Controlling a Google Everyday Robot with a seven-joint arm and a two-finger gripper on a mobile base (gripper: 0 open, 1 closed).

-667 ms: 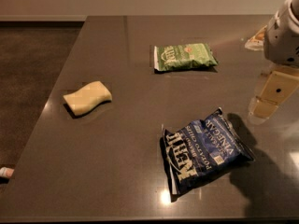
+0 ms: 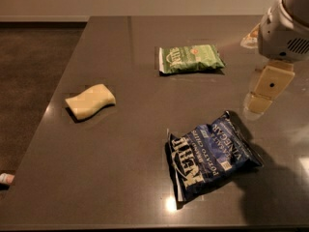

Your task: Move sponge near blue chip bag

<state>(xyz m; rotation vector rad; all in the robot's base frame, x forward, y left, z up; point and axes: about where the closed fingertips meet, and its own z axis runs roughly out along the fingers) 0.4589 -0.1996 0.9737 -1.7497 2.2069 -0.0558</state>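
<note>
Three items on worktop: pale yellow foam sponge with wavy sides (image 2: 91, 101); crinkled dark blue glossy chip bag lettered "VINEGAR" (image 2: 212, 153); flat green chip bag (image 2: 189, 58).
Worktop: dark grey-brown glossy slab (image 2: 130, 168), small glints of light near the front edge.
Sponge position: left part of the worktop, lying flat, touching nothing. It is well apart from the blue chip bag, which lies to its right and nearer the front edge.
Blue chip bag: front right, lying at a slant, lettering running sideways; dark shadow on its right side.
Green chip bag: far side, centre-right, well apart from the other two.
Pincer: tan piece (image 2: 256, 102) at the right edge, hanging below a white rounded arm housing (image 2: 285, 30). It is over the worktop, near the blue chip bag's far right corner and not touching the bag.
Pincer state: spread wide.
Off the worktop: brown floor (image 2: 29, 81) at left; small pale object (image 2: 6, 179) at the left border, too small to identify.
</note>
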